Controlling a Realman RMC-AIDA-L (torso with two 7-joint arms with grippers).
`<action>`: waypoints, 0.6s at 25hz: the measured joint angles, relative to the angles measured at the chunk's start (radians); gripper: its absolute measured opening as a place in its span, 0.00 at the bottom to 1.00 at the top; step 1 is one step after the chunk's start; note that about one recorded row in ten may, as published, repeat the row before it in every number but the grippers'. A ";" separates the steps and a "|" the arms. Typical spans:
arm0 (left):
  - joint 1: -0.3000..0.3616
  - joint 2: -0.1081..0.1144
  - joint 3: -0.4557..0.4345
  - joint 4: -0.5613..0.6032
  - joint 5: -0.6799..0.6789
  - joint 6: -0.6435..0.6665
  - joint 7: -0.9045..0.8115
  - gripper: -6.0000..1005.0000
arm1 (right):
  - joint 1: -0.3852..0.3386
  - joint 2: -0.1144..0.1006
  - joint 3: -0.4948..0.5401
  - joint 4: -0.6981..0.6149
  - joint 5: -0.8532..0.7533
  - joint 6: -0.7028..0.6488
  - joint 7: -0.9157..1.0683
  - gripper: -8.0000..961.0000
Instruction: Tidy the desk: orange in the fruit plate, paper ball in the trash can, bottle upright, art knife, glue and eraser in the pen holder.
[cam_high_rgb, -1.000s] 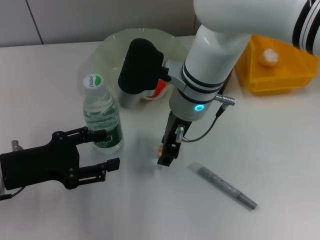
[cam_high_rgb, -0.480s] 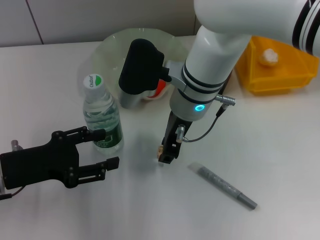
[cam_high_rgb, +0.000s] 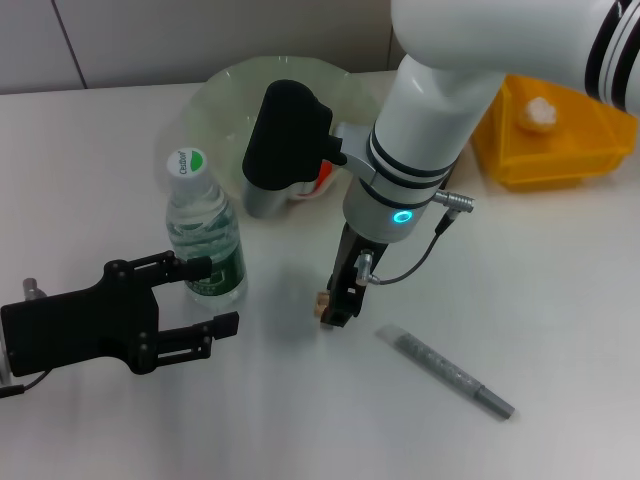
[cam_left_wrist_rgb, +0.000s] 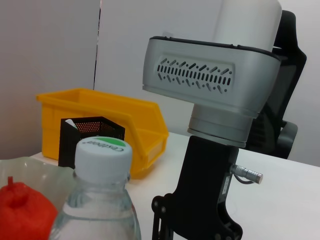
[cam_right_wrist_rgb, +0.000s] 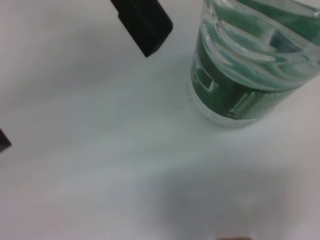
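While the right arm reaches steeply down from the upper right of the head view, its right gripper (cam_high_rgb: 335, 308) points at the white desk (cam_high_rgb: 560, 300) with its fingers still part open around a small tan eraser (cam_high_rgb: 322, 299), at the tips just above or on the surface; which of the 2 cannot be told. Low on the robot's left, the left gripper (cam_high_rgb: 212, 296) lies nearly level, its 2 black fingers spread, the upper one well above the desk, in front of the bottle (cam_high_rgb: 205, 237), which stands upright with its white and green cap on.

Behind the bottle sits the pale green fruit plate (cam_high_rgb: 225, 90), with the orange (cam_high_rgb: 322, 174) in it, mostly hidden by the arm's black wrist housing. A grey art knife (cam_high_rgb: 445, 371) lies flat on the desk, just right of the right gripper. At the far right, the yellow trash can (cam_high_rgb: 560, 150) holds the paper ball (cam_high_rgb: 538, 113). From the left wrist view, a black mesh pen holder (cam_left_wrist_rgb: 90, 135) stands against the yellow bin.
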 joint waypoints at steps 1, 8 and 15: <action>-0.001 0.000 0.000 0.000 0.000 -0.001 0.000 0.75 | 0.000 0.000 0.000 0.000 0.000 0.000 -0.003 0.44; -0.009 -0.002 0.002 -0.001 0.000 -0.001 -0.002 0.75 | -0.001 0.000 0.000 0.003 0.003 0.006 -0.013 0.34; -0.009 -0.002 0.002 -0.003 -0.001 -0.001 -0.002 0.75 | -0.003 -0.005 0.016 -0.031 -0.002 -0.018 -0.010 0.26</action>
